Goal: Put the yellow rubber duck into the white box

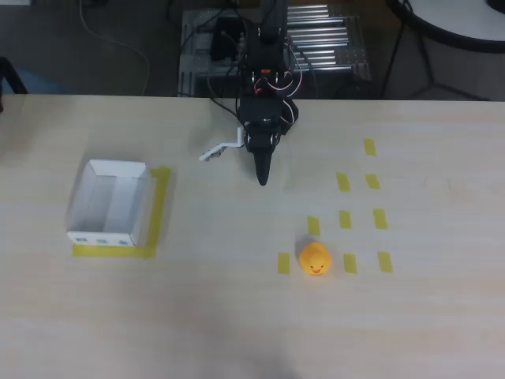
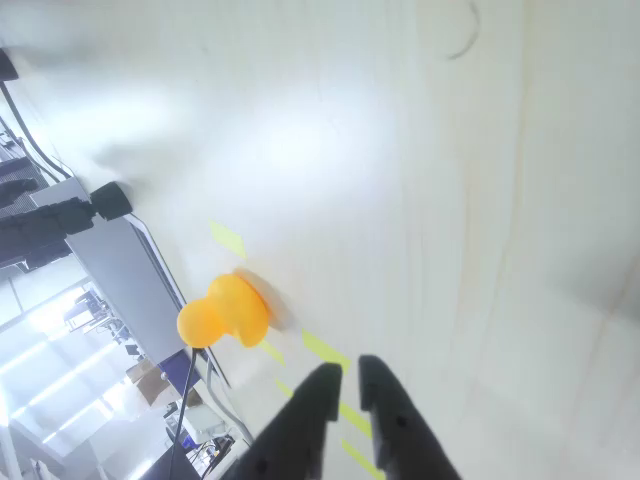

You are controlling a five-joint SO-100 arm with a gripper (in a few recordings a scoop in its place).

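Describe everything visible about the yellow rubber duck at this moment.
The small rounded yellow-orange rubber duck looks smooth and soft, with an orange beak and dark eye dots facing the near edge in the overhead view. It stands upright on the pale wooden table among short yellow tape strips, far right of the shallow white cardboard box. Nothing but the table touches it; the black tool, fingers nearly together, hovers apart from it. The wrist view shows it ahead.

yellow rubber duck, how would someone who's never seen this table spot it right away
In the overhead view, start at the pale wooden table and go to its right half, where short yellow tape strips form a loose grid. The yellow rubber duck sits in the lowest row, between two strips. It alone is rounded, raised and orange-yellow with a beak; its neighbours are flat rectangles.
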